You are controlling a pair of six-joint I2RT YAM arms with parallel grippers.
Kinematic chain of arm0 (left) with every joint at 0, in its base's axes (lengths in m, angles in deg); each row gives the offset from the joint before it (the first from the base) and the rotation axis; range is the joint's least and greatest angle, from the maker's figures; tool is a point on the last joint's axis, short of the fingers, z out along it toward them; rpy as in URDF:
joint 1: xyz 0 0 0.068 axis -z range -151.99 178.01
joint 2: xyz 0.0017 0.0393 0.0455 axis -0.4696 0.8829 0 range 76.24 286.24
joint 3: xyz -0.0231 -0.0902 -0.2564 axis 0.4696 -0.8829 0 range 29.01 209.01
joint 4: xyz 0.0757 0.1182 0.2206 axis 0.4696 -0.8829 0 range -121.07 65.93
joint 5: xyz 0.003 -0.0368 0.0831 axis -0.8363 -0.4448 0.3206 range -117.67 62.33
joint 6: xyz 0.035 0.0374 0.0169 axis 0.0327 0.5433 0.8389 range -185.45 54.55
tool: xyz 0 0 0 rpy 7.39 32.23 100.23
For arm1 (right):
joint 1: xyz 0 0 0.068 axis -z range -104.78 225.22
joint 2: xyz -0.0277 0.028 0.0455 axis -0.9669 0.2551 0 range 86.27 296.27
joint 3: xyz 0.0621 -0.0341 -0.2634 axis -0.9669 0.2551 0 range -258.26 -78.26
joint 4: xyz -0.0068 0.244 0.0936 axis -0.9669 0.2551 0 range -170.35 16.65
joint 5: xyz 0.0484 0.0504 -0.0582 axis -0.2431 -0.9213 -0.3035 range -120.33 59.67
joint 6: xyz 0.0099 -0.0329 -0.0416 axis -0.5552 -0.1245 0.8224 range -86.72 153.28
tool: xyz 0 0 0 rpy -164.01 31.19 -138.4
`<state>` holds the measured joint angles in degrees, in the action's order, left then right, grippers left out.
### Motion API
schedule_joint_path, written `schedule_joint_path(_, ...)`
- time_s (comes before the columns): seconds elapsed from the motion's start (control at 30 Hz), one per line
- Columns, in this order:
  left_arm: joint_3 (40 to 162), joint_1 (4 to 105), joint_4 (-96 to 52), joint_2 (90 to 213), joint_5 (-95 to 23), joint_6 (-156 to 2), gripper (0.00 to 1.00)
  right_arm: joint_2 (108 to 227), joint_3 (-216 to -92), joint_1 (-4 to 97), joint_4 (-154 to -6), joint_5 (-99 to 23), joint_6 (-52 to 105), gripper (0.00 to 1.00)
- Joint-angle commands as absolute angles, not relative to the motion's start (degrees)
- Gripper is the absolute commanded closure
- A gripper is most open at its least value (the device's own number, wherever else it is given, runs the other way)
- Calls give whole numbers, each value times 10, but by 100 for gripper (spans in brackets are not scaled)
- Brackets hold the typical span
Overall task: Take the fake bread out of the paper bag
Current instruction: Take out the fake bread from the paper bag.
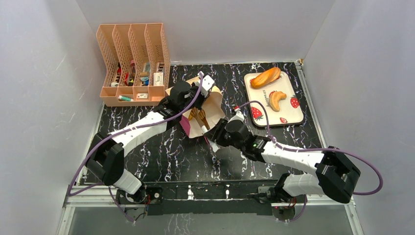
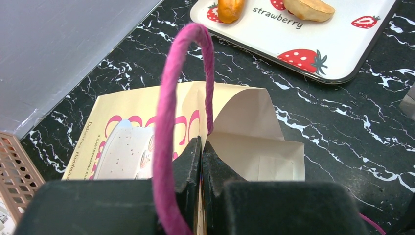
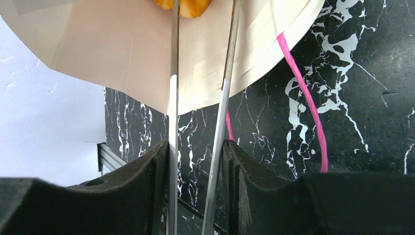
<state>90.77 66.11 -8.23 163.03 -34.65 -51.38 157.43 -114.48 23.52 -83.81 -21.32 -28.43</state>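
The paper bag lies on its side mid-table, its mouth facing the arms and its maroon base to the left. My left gripper is shut on the bag's upper rim, seen close in the left wrist view, with the pink string handle looped over the fingers. My right gripper holds metal tongs, whose arms run from the gripper into the bag. An orange piece of fake bread sits at the tong tips inside the bag.
A white strawberry tray at the back right holds two fake bread pieces; it also shows in the left wrist view. A peach file rack stands at the back left. The bag's other pink handle trails on the table.
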Motion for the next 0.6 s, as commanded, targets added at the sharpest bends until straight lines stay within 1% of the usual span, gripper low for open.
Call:
schedule_joint_path(0.0,927,669,-72,1616,-368,-517,100,1552,-1132,241,-930,-233,-299,62)
schedule_joint_path(0.3,927,671,-71,1614,-366,-517,100,1513,-1096,242,-955,-243,-318,62)
schedule_joint_path(0.57,932,675,-75,1615,-365,-516,100,1523,-1094,242,-977,-249,-318,61)
